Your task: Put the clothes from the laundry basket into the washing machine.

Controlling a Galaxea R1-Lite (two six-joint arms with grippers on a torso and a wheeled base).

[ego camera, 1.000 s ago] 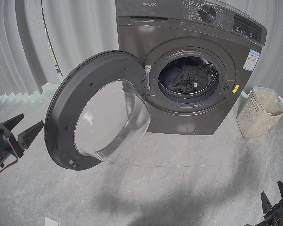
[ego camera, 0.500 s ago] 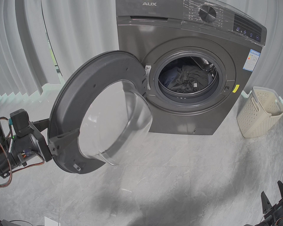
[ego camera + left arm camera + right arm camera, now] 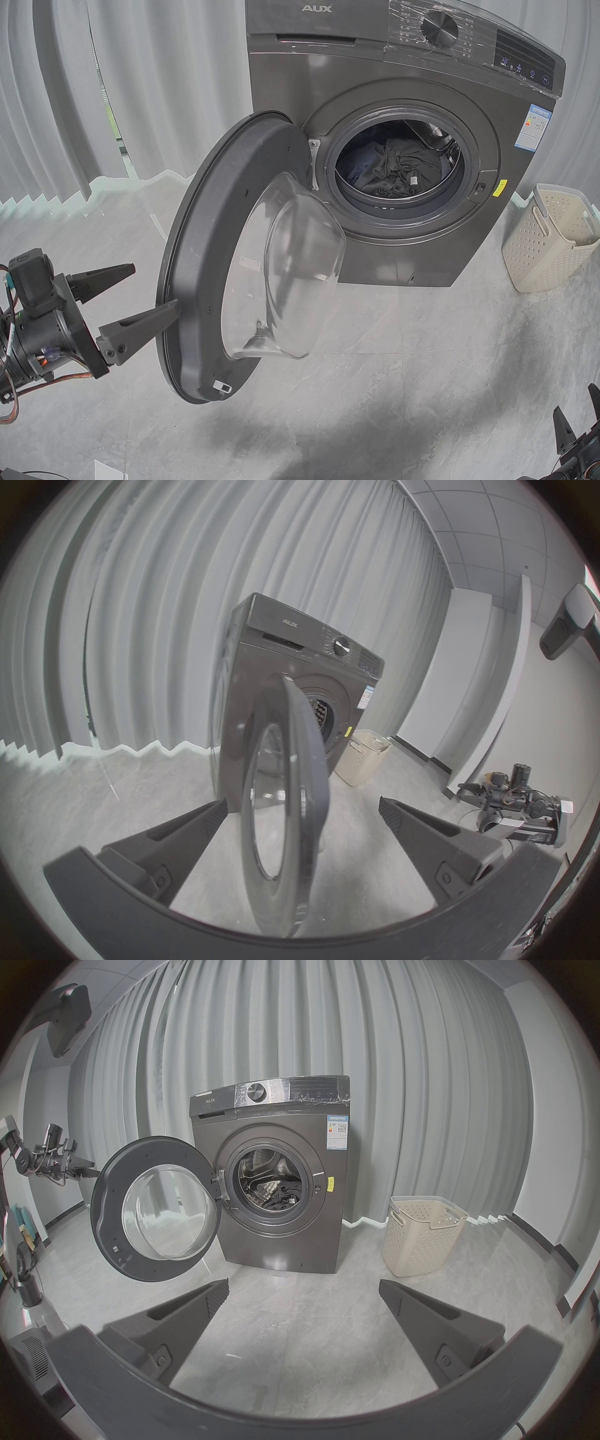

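Swinging toward the drum, the round grey washer door with its clear bowl window (image 3: 206, 250) has gone from wide open to about half closed in the last second. The left claw (image 3: 155, 286) came in from the left and pushed it; its fingers are spread, the nearer tip at the door's outer rim. Dark crumpled clothes (image 3: 394, 165) lie inside the grey front-loading washing machine (image 3: 400, 62). The beige perforated laundry basket (image 3: 550, 244), on the floor to the right, looks empty, so loading seems done. The right claw (image 3: 574, 397), fingers apart, hangs near right, well apart from the door. Nothing seems to block the door's path.
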